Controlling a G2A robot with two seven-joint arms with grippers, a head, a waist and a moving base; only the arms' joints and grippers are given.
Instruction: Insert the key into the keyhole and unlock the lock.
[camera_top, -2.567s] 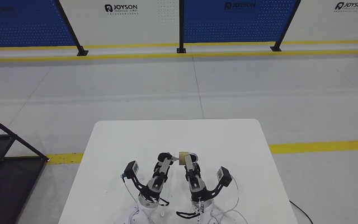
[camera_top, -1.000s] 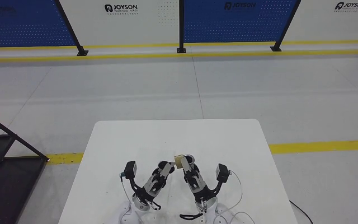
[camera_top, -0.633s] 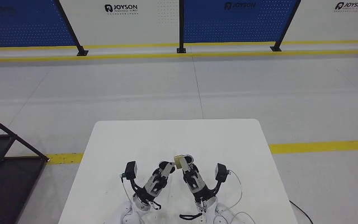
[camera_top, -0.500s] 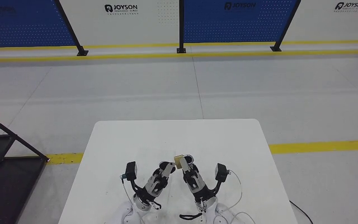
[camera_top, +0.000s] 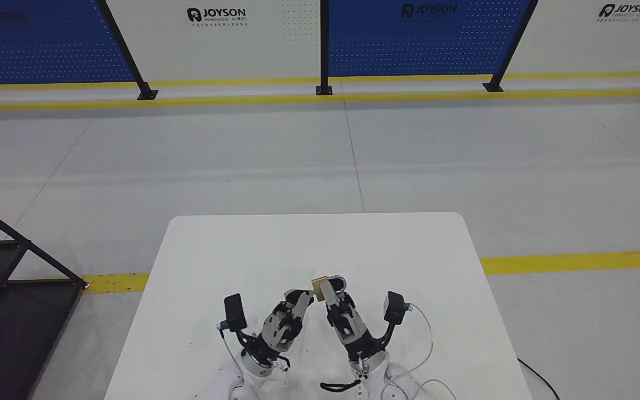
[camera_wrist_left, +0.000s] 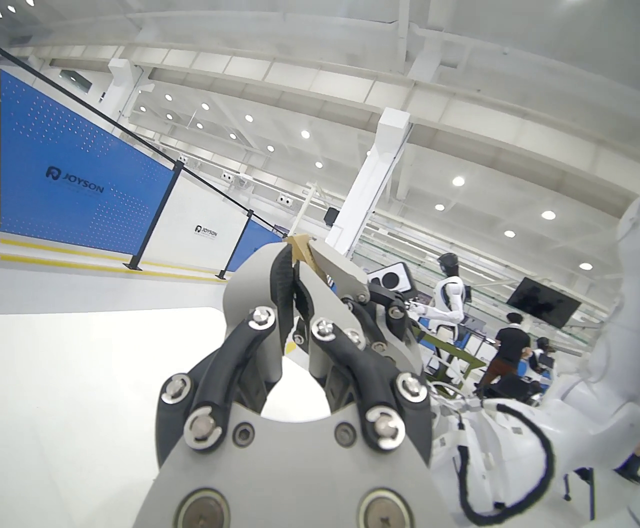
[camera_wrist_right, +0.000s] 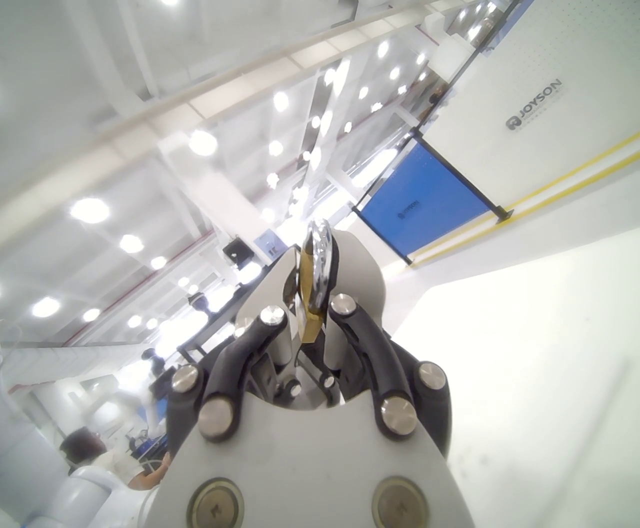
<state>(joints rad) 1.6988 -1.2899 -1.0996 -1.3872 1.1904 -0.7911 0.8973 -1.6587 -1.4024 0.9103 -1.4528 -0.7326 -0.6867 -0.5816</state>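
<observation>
My right gripper (camera_wrist_right: 316, 257) is clamped on the brass lock (camera_wrist_right: 311, 295), held above the white table (camera_top: 400, 250). My left gripper (camera_wrist_left: 294, 267), just beside the lock, is pinched shut. I judge it has the key, which is hidden between the pads, pointing across at the lock.
</observation>
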